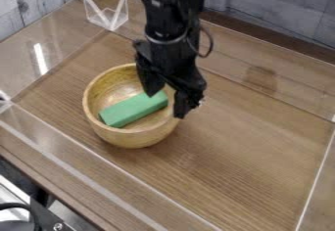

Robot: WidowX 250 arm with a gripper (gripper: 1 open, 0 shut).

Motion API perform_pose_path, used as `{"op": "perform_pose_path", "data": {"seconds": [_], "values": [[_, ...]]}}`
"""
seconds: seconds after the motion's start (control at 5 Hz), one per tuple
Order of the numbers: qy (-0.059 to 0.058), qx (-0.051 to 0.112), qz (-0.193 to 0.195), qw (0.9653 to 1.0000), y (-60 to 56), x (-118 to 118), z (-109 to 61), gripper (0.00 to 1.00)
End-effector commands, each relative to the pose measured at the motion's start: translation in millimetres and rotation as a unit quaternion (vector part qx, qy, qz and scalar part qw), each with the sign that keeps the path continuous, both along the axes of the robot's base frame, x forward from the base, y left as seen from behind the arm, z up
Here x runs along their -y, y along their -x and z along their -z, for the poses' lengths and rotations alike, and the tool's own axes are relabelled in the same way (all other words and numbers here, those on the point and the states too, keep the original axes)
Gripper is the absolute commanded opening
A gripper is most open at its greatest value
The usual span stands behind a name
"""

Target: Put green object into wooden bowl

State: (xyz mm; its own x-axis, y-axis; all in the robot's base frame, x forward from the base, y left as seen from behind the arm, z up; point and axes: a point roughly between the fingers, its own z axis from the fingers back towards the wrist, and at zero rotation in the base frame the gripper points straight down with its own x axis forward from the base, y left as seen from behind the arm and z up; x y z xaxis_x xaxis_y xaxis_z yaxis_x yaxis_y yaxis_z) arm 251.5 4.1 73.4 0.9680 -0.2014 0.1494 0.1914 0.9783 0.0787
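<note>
The gripper (167,90) hangs over the right part of the wooden bowl (129,98), its fingers spread apart. Just beside them, inside the bowl, the green block (133,109) lies aslant. The bowl sits on the desk (242,142).

It looks like a lab: a black robot arm (164,24) leans over a wooden table (249,127), and black cables (all curly) (26,213) lie at the corner.
</note>
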Motion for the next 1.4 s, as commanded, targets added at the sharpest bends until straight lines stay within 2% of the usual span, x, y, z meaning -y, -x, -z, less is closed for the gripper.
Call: {"op": "perform_pose_path", "data": {"seconds": [0.0, 0.4, 0.8, 1.0, 1.2], "values": [[-0.001, 0.016, -0.023, 0.9996, -9.5, -1, 10.7, 1.00], [0.004, 0.022, -0.025, 0.9995, -21.9, -2, -23.3, 1.00], [0.000, 0.020, -0.102, 0.9946, -36.1, 1, -13.1, 1.00], [0.000, 0.018, -0.082, 0.9965, -39.6, 0, -8.1, 1.00], [0.008, 0.013, -0.105, 0.9943, -42.6, 12, -14.6, 1.00]]}}
